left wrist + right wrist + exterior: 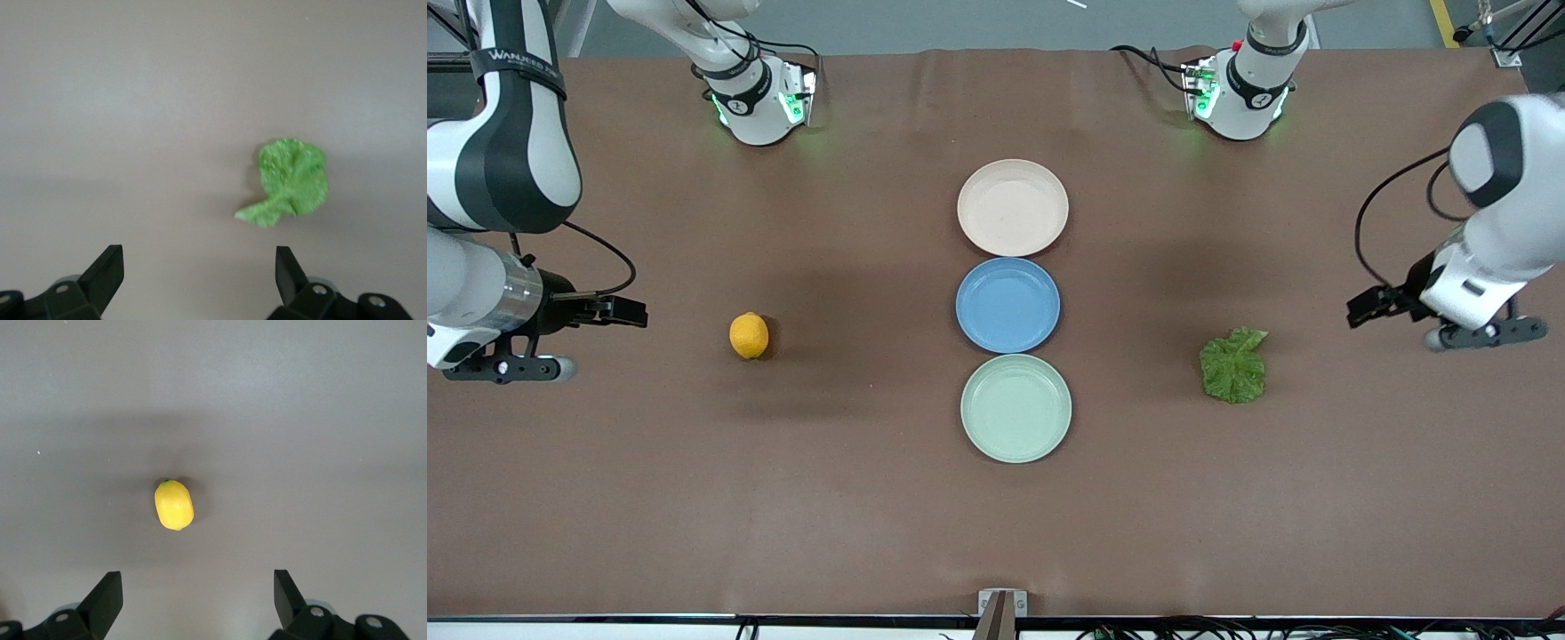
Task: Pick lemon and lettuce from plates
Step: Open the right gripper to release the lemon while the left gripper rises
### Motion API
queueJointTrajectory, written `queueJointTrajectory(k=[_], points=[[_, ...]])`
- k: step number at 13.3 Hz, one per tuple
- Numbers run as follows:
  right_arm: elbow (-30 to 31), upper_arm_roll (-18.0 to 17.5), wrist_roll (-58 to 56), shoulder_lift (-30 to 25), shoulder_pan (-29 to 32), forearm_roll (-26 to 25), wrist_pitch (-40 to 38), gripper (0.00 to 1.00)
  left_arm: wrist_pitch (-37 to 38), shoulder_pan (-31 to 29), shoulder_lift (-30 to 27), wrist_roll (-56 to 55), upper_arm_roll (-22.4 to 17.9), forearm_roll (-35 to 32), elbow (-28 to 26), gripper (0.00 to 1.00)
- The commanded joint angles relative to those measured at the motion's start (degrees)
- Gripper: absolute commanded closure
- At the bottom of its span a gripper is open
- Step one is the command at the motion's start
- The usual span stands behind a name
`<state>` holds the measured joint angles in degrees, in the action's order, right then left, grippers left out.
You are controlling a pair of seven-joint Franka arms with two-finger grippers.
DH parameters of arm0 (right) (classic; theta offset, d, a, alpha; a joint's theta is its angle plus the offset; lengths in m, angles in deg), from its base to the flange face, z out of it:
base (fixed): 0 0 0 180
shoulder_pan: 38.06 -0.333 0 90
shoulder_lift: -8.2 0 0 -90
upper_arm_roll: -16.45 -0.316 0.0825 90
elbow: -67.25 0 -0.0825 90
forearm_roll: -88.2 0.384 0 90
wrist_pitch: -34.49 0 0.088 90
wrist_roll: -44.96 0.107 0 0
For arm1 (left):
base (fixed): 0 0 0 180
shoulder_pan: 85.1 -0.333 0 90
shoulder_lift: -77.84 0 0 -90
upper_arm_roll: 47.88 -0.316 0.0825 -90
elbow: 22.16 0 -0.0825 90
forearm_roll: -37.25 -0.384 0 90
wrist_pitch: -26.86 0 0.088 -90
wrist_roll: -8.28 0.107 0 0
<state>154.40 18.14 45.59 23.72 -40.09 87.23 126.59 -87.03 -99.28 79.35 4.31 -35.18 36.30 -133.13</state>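
The lemon point(749, 336) lies on the bare brown table toward the right arm's end, on no plate; it also shows in the right wrist view point(174, 505). The lettuce point(1233, 365) lies flat on the table toward the left arm's end and shows in the left wrist view point(290, 180). The beige-pink plate point(1013, 207) and the mint green plate point(1016, 408) are empty. My right gripper point(627, 311) point(198, 587) is open and empty. My left gripper point(1365, 307) point(200, 267) is open and empty.
An empty blue plate point(1008, 305) sits between the two pale plates in a row down the middle of the table. The arm bases point(760, 98) point(1240, 93) stand at the table's edge farthest from the front camera.
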Motion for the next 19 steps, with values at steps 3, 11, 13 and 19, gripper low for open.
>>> queueJointTrajectory(k=[3,11,13,19], points=[[-8.3,-0.7,-0.4,1.4,1.8,0.8,-6.3,0.00,19.2,-0.2,-1.8,2.5,0.3,2.7,16.9,0.00],[-4.5,-1.0,-0.5,0.5,1.4,2.4,-5.2,0.00,26.6,0.5,-1.9,2.9,-0.3,3.8,25.7,0.00],[-3.2,-1.0,-0.6,-0.9,1.6,2.3,-2.9,0.00,26.6,3.2,-1.7,3.0,-2.5,3.7,25.7,0.00],[6.3,-0.8,-2.2,-9.4,1.5,0.5,3.2,0.00,27.1,21.4,-1.8,2.9,-20.8,3.6,25.3,0.00]])
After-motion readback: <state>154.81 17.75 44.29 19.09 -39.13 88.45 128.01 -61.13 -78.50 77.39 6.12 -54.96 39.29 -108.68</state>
